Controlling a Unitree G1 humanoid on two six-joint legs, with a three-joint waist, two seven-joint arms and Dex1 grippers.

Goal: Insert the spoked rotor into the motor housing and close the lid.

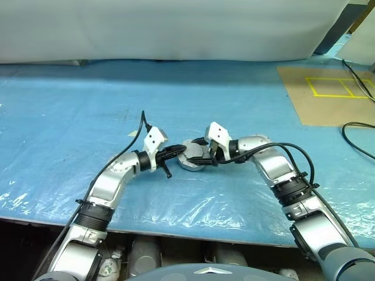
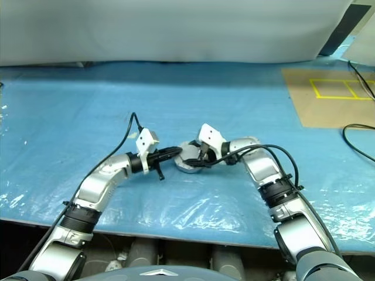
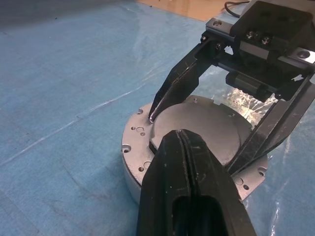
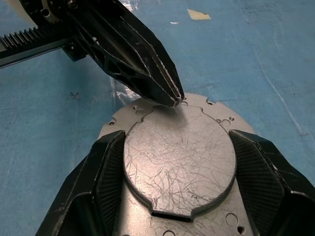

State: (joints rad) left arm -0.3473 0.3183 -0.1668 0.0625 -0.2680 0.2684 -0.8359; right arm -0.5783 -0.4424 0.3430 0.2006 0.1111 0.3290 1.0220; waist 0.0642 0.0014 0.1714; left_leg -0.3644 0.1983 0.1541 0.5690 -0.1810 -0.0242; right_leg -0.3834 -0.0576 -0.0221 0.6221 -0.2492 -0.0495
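The motor housing (image 3: 131, 180) is a squat silver cylinder on the blue table, just in front of me. The lid (image 4: 172, 187) lies flat on top of it, showing a scratched raised silver disc on a flange with small holes. My right gripper (image 4: 177, 147) comes in from the right, and its two fingers (image 4: 110, 167) press against opposite sides of the raised disc. My left gripper (image 4: 176, 101) is shut and reaches in from the left, its tips resting at the disc's rim. The spoked rotor is hidden.
Wrinkled blue plastic sheeting (image 1: 88, 105) covers the table. A brown board with yellow tape lines (image 1: 328, 93) lies at the back right, with a black cable (image 1: 357, 137) beside it. A white backdrop (image 1: 176, 29) closes the far side. The table's front edge (image 1: 176, 229) is close to me.
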